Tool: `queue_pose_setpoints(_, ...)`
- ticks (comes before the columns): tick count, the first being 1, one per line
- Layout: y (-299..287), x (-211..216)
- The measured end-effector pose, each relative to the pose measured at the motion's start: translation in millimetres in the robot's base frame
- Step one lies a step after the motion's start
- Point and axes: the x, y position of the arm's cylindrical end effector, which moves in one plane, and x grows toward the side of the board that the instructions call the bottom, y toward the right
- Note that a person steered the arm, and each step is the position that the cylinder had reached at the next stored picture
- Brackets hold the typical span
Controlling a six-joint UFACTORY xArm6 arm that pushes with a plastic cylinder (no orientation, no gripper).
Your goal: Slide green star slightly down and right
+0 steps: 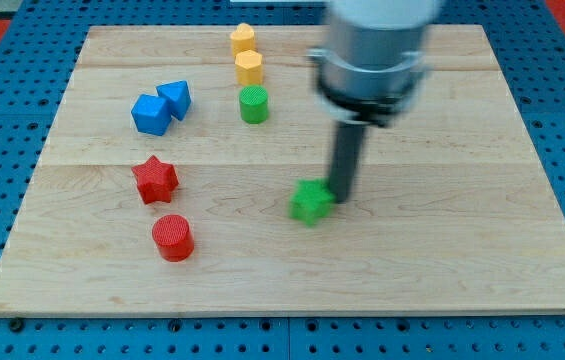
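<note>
Tip at the green star
My tip (343, 199), bare and holding nothing, touches the green star's (310, 202) right edge, poorly placed for pushing down-right.

Arm enters from the view's top, wide grey cylindrical housing with a dark collar beneath, slightly blurred. Straight dark rod drops vertically from the collar. My tip (343, 199) sits at desk height, just beside the green star (310, 202), on its right edge toward the view's right, apparently touching.
</note>
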Motion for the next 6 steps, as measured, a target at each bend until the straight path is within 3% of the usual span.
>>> queue_pose_setpoints(1, 13, -63)
queue_pose_setpoints(2, -63, -29)
queue_pose_setpoints(3, -71, 15)
queue_pose_setpoints(4, -8, 21)
queue_pose_setpoints(5, -65, 39)
queue_pose_setpoints(6, -79, 68)
